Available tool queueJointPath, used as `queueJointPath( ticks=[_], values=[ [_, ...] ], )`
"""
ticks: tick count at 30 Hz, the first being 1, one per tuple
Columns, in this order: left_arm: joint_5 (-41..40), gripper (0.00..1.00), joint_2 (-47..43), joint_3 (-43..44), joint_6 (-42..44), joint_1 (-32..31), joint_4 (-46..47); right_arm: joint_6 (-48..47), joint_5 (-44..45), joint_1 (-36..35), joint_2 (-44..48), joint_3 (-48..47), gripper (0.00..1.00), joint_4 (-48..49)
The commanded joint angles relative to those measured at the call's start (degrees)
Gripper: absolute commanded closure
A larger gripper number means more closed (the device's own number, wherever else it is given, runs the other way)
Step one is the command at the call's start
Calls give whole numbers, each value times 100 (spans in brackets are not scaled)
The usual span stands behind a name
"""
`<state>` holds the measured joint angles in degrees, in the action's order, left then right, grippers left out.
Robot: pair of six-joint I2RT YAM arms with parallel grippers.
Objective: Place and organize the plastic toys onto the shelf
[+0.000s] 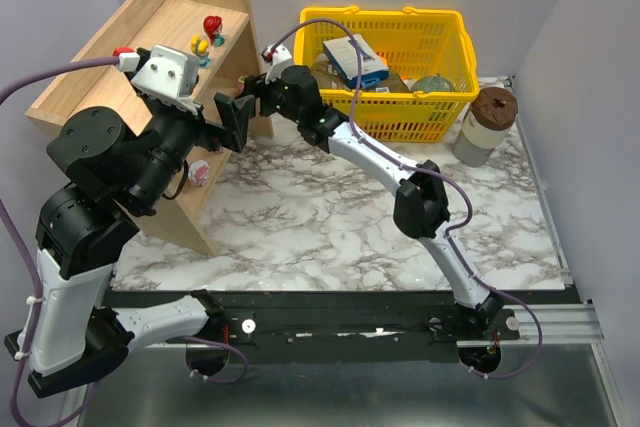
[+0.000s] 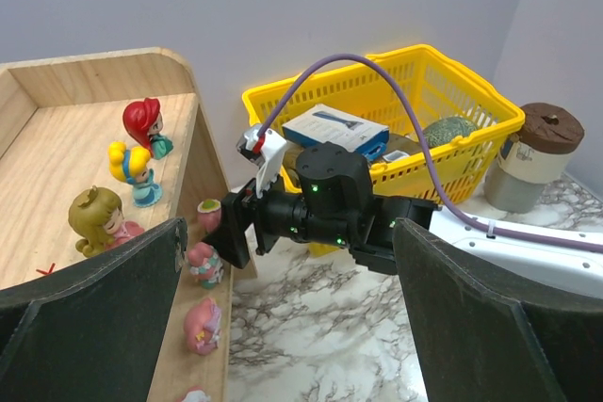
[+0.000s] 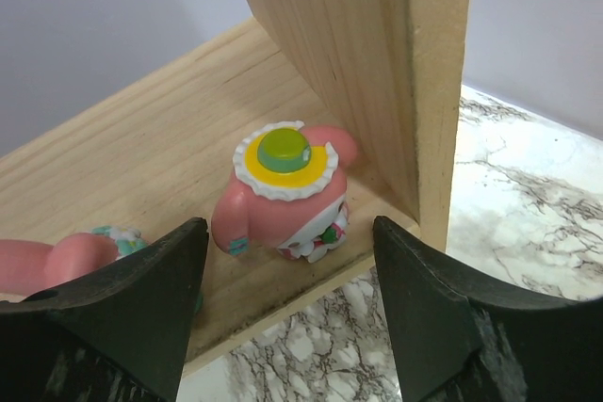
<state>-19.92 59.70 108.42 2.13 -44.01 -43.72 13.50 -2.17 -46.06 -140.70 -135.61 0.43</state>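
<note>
Seemingly finishing a placement: pink toy (image 3: 283,195) upright on the shelf (image 3: 113,138) lower tier, untouched, just ahead of the wide-open right gripper (image 3: 287,270). Next, backing straight out without nudging it. Left gripper (image 2: 290,233) likewise wide, empty.

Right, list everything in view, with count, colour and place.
Shelf: one, light wood, two tiers, far left of the table.
Upper toys: three, with red, yellow and olive hair, on the upper tier.
Lower toys: at least four, pink, in a row along the lower tier.
Basket: one, yellow, far middle.
Box: one, blue and white, in the basket.
Jar: one, pale with a brown lid, right of the basket.
Table: one, white marble.
Left gripper: one, black, open, beside the shelf.
Right gripper: one, black, open, either side of a green-hatted lower toy.
</note>
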Motion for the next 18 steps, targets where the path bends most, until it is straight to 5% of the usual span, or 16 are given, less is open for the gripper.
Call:
queueJointPath(
  ticks=[1,18],
  values=[
    [-3,1,33,127,-37,-29,39,-110,85,-25,403,342,21,-104],
    [-21,1,94,170,-125,-29,-66,-427,472,-17,1773,2002,21,54]
  ],
)
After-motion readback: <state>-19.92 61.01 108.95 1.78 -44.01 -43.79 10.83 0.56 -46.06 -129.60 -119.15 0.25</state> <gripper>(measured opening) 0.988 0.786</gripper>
